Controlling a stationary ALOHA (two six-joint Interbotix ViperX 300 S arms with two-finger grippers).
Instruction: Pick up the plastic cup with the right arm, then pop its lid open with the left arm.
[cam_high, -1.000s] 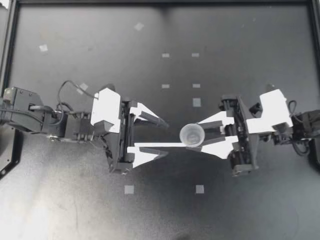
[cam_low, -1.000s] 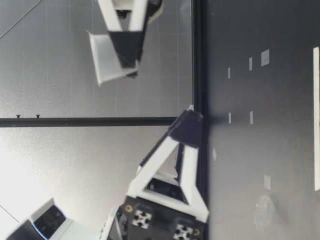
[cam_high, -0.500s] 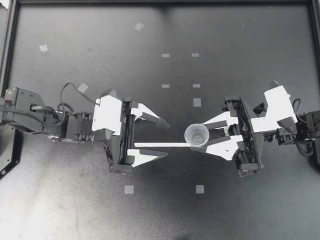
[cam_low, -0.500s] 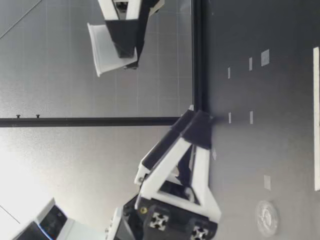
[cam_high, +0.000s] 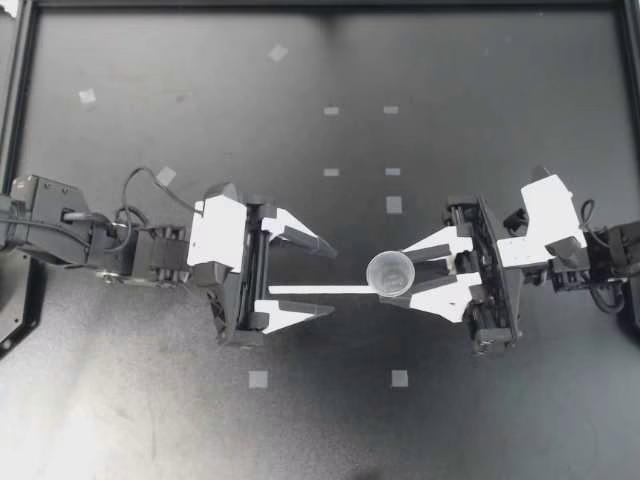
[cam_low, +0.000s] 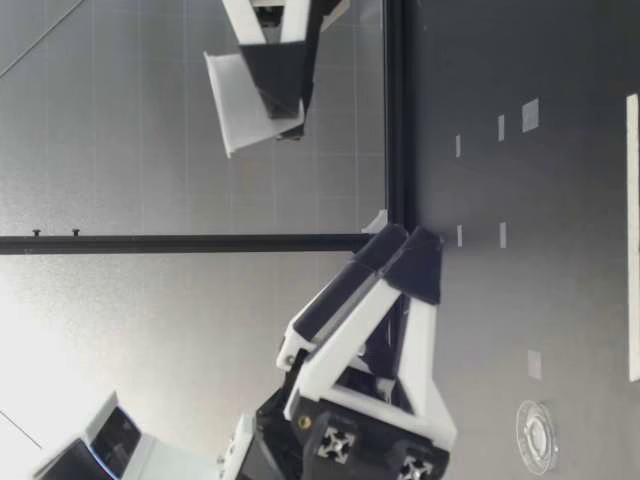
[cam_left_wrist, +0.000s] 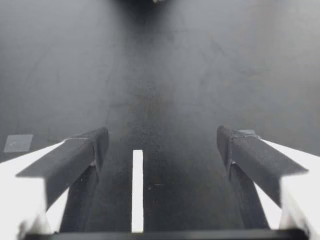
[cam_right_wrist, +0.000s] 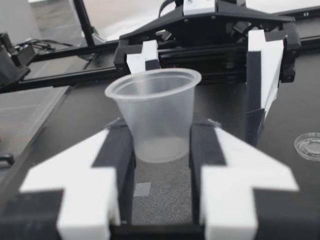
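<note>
Between the two fingers of my right gripper (cam_high: 393, 276): one small clear plastic cup (cam_high: 390, 271), upright, mouth up, empty as far as can be seen. Both dark pads press its lower wall from opposite sides, so the claw is clenched on it. The low view shows the cup lifted well clear of the black table (cam_high: 480, 60).

Facing it, apart from the cup: my left gripper (cam_high: 333, 279), released, fingers spread wide, nothing between them, held well above the table.

On the table under the left gripper's gap: one thin white strip (cam_high: 315, 290), lying flat, its far end reaching to just beneath the cup in the top view.

On the table beside the left gripper, seen in the low view: one small clear round disc (cam_low: 537, 437), lying flat.

Scattered on the table: small pale tape squares (cam_high: 394, 204).
</note>
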